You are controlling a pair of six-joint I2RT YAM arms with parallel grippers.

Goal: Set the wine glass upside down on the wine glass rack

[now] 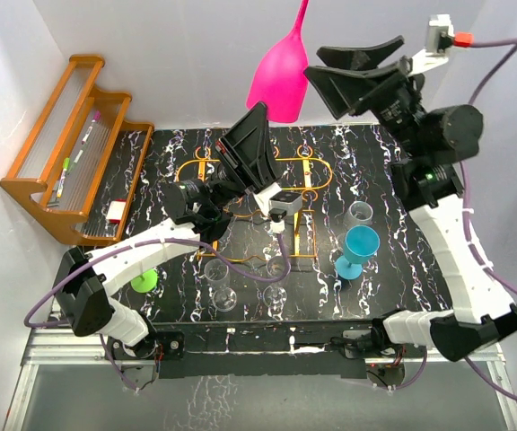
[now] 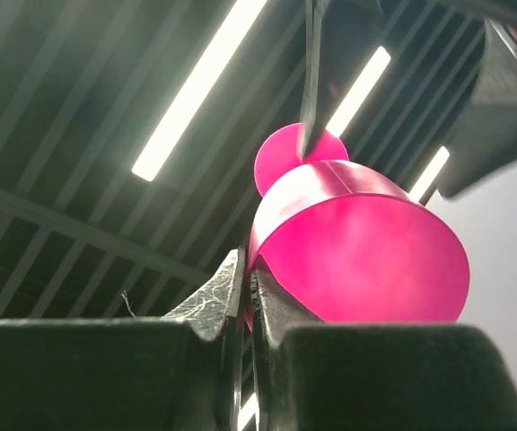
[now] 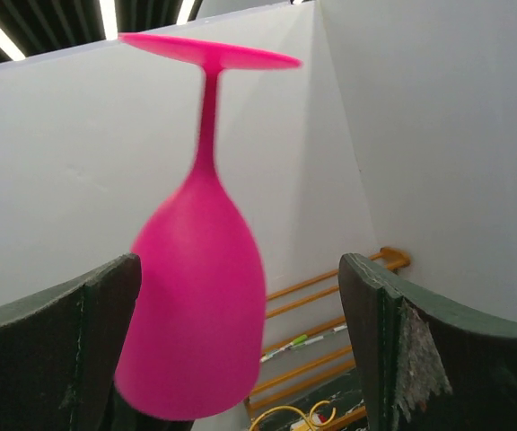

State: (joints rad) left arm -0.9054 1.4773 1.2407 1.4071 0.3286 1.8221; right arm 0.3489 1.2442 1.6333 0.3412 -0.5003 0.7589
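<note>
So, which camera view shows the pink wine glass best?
The right wrist view: the pink wine glass is upside down, with foot, stem and bowl all showing. The top external view cuts off its foot. The left wrist view shows only the bowl and part of the foot, with the left gripper shut on its rim.

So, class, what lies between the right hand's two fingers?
The pink wine glass, upside down, its rim pinched by the left hand. The right wrist view shows it between those open fingers.
</note>
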